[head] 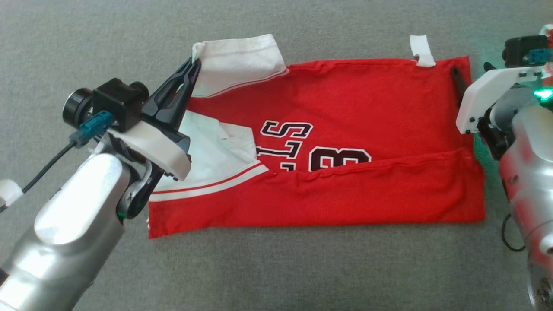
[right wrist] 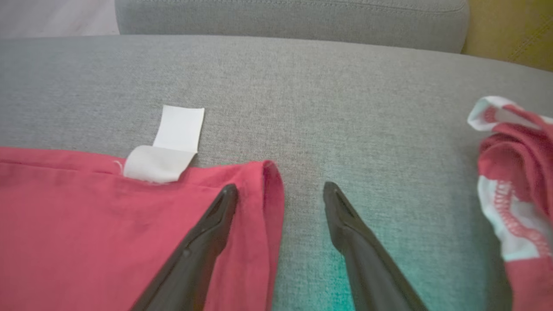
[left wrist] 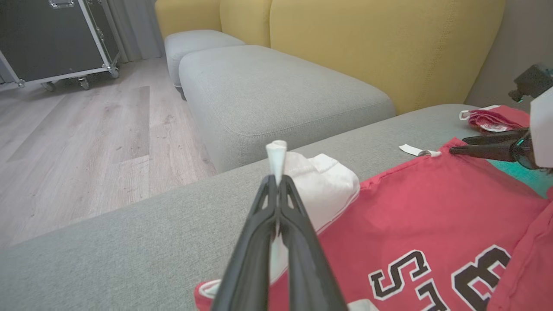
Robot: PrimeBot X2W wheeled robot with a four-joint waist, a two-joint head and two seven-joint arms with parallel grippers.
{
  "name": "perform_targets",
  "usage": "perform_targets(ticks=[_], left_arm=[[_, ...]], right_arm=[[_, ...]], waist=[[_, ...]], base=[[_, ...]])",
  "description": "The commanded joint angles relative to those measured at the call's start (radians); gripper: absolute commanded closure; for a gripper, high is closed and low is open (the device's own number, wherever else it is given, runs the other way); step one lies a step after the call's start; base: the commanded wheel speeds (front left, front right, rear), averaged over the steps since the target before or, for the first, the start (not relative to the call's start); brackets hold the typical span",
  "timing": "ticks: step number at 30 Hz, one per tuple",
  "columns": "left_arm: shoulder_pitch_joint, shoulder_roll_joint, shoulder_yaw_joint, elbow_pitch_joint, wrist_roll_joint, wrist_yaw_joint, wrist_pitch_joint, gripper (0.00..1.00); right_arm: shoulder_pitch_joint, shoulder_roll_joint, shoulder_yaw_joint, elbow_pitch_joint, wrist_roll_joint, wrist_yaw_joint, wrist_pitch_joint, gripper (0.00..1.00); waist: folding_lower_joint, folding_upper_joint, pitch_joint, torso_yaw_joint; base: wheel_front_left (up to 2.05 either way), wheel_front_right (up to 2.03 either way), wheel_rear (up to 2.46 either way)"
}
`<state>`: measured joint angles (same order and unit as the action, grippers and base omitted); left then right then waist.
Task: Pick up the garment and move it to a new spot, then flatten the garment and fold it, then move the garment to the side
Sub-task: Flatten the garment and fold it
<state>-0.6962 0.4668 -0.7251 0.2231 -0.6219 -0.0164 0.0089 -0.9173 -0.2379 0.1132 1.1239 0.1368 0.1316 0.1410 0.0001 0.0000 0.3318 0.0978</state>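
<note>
red jersey (head: 345,108) | spread flat, bottom edge folded | white sleeve lifted

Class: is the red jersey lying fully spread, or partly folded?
Partly folded: the jersey has its near edge flap turned up over the lettering.

Home-like living room, yellow sofa (left wrist: 380,47), grey ottoman (left wrist: 276,95) in front of the sofa, wood floor (left wrist: 86,142) beside it, wheeled black case (left wrist: 52,39) farther off.

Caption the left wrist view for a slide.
Left gripper shut on the white sleeve of the red jersey, on a grey cushion.
</note>
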Motion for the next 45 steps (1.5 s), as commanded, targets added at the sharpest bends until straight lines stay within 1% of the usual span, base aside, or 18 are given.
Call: perform_targets(ticks=[1, 7, 8, 9, 10, 14, 20, 26, 31, 34, 35, 36, 39, 45], left_arm=[[-0.047, 0.041, 0.038, -0.03, 0.008, 0.007, 0.001, 1.0], [-0.058, 0.043, 0.036, -0.026, 0.006, 0.011, 0.011, 1.0], [-0.06, 0.044, 0.037, -0.021, 0.006, 0.012, 0.012, 1.0], [-0.062, 0.045, 0.038, -0.015, 0.006, 0.012, 0.012, 1.0], [-0.064, 0.046, 0.039, -0.009, 0.005, 0.013, 0.011, 1.0], [-0.071, 0.056, 0.055, 0.027, 0.001, 0.022, -0.002, 1.0], [-0.109, 0.075, 0.086, 0.111, -0.003, 0.028, -0.023, 1.0], [-0.218, 0.087, 0.105, 0.247, 0.018, 0.008, -0.057, 1.0], [-0.343, 0.071, 0.11, 0.37, 0.054, -0.018, -0.128, 1.0], [-0.404, 0.05, 0.115, 0.442, 0.063, -0.032, -0.185, 1.0], [-0.419, 0.041, 0.116, 0.465, 0.065, -0.035, -0.199, 1.0], [-0.437, 0.024, 0.111, 0.505, 0.068, -0.045, -0.218, 1.0], [-0.442, 0.01, 0.099, 0.536, 0.072, -0.06, -0.231, 1.0], [-0.403, -0.005, 0.057, 0.593, 0.062, -0.097, -0.245, 1.0]], right_arm=[[-0.026, 0.003, 0.019, -0.016, -0.008, -0.001, -0.006, 0.0], [-0.063, 0.009, 0.047, 0.058, -0.012, -0.001, -0.022, 0.0], [-0.067, 0.013, 0.056, 0.066, -0.008, -0.001, -0.022, 0.41], [-0.071, 0.017, 0.064, 0.073, -0.003, -0.001, -0.024, 0.87], [-0.074, 0.018, 0.074, 0.079, 0.0, -0.001, -0.028, 1.0], [-0.088, 0.033, 0.126, 0.081, 0.033, -0.001, -0.04, 1.0], [-0.126, 0.035, 0.167, 0.032, 0.136, -0.001, -0.124, 1.0], [-0.17, 0.028, 0.207, -0.028, 0.247, -0.001, -0.208, 1.0], [-0.21, 0.021, 0.237, -0.055, 0.31, -0.001, -0.286, 1.0], [-0.228, 0.022, 0.258, -0.062, 0.341, -0.001, -0.325, 1.0], [-0.229, 0.025, 0.271, -0.061, 0.351, -0.001, -0.325, 1.0], [-0.228, 0.022, 0.31, -0.059, 0.364, -0.001, -0.316, 1.0], [-0.22, 0.012, 0.339, -0.058, 0.382, -0.001, -0.315, 1.0], [-0.176, -0.025, 0.407, -0.068, 0.47, -0.001, -0.296, 1.0]], waist=[[-0.0001, 0.0, 0.007, 0.005], [-0.0001, 0.0, 0.022, 0.011], [-0.0001, 0.0, 0.023, 0.011], [-0.0001, 0.0, 0.023, 0.009], [-0.0001, 0.0, 0.023, 0.007], [-0.0001, 0.0, 0.02, -0.014], [-0.0001, 0.0, 0.019, -0.058], [-0.0001, 0.0, 0.032, -0.1], [-0.0001, 0.0, 0.044, -0.124], [-0.0001, 0.0, 0.045, -0.131], [-0.0001, 0.0, 0.043, -0.132], [-0.0001, 0.0, 0.038, -0.132], [-0.0001, 0.0, 0.03, -0.129], [-0.0001, 0.0, -0.007, -0.108]], base=[[0.0, 0.0, 0.0], [0.0, 0.0, 0.0], [0.0, 0.0, 0.0], [0.0, 0.0, 0.0], [0.0, 0.0, 0.0], [0.0, 0.0, 0.0], [0.0, 0.0, 0.0], [0.0, 0.0, 0.0], [0.0, 0.0, 0.0], [0.0, 0.0, 0.0], [0.0, 0.0, 0.0], [0.0, 0.0, 0.0], [0.0, 0.0, 0.0], [0.0, 0.0, 0.0]])
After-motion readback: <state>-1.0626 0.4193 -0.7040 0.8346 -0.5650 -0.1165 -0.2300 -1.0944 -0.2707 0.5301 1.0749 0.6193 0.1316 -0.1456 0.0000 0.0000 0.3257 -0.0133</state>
